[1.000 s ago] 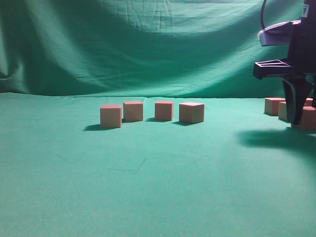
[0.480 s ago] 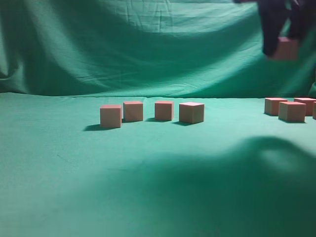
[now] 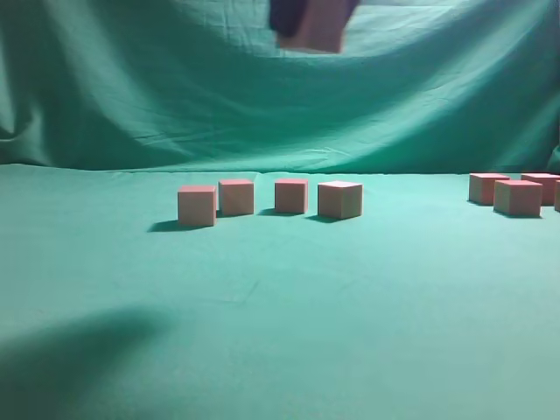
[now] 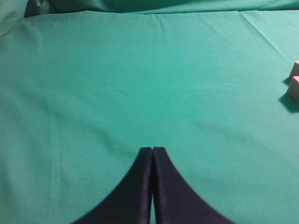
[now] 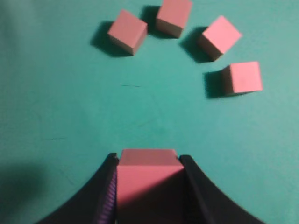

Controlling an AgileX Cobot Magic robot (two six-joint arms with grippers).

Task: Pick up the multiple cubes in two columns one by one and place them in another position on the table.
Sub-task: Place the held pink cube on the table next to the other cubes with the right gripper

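A cube (image 5: 148, 179) sits clamped between the two jaws of the right pincer (image 5: 148, 186), high above the desk (image 3: 262, 332). In the exterior view it shows as a blurred pink block (image 3: 315, 28) at the top edge, above the middle row, with the dark pincer (image 3: 293, 22) around it. A second ago that pincer stood low at the far right among the cubes there; half a second ago it was already up at the top right with the cube in its grip; now it has carried the cube leftward to above the centre. Its shadow has moved as well, from the right side of the desk to the lower left corner.

Four cubes (image 3: 269, 199) stand in a loose row on the desk at mid-distance, unchanged across the frames; the right wrist view looks down on them as an arc (image 5: 184, 44) ahead of the held cube. More cubes (image 3: 516, 192) stand close together at the right edge of the desk; the one that the pincer covered earlier is gone from that group.

The left pincer (image 4: 153, 151) has its jaws pressed together with nothing between them, hanging over bare cloth. Two cubes (image 4: 294, 81) peek in at the right edge of the left wrist view.
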